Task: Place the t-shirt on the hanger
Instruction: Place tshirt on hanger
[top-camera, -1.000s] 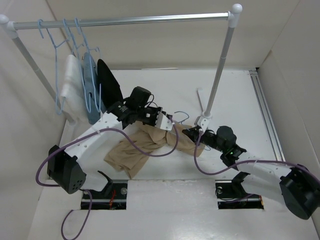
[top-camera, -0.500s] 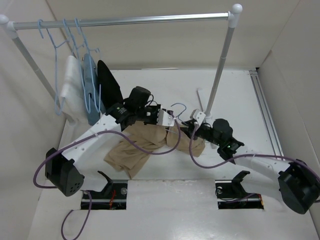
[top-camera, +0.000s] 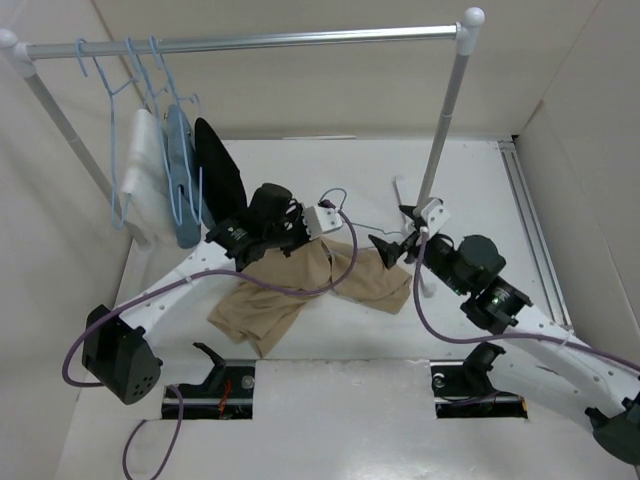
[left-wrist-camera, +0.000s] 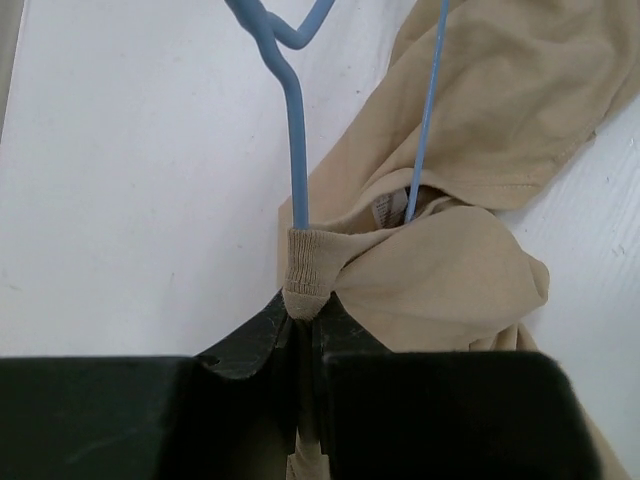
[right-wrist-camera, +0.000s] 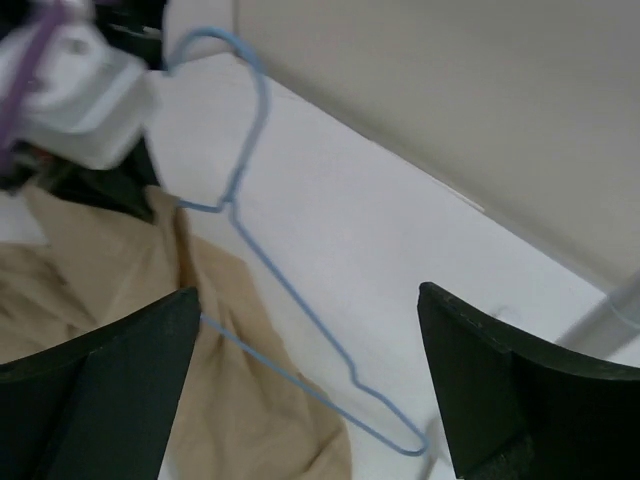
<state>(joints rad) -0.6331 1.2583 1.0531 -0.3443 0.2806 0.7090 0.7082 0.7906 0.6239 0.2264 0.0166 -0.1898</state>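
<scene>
Cloth, wire, plastic and metal.
The shirt (left-wrist-camera: 470, 100) is soft matt tan cloth with a ribbed collar; the hanger (left-wrist-camera: 296, 130) is thin smooth blue wire; the left claw (left-wrist-camera: 305, 318) is matt black plastic; the desk (left-wrist-camera: 120, 200) is smooth matt white; the rail (top-camera: 260, 40) is shiny metal.

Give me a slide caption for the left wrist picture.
Left tool pinches the collar of the tan t-shirt where the wire of the blue hanger meets it.
</scene>
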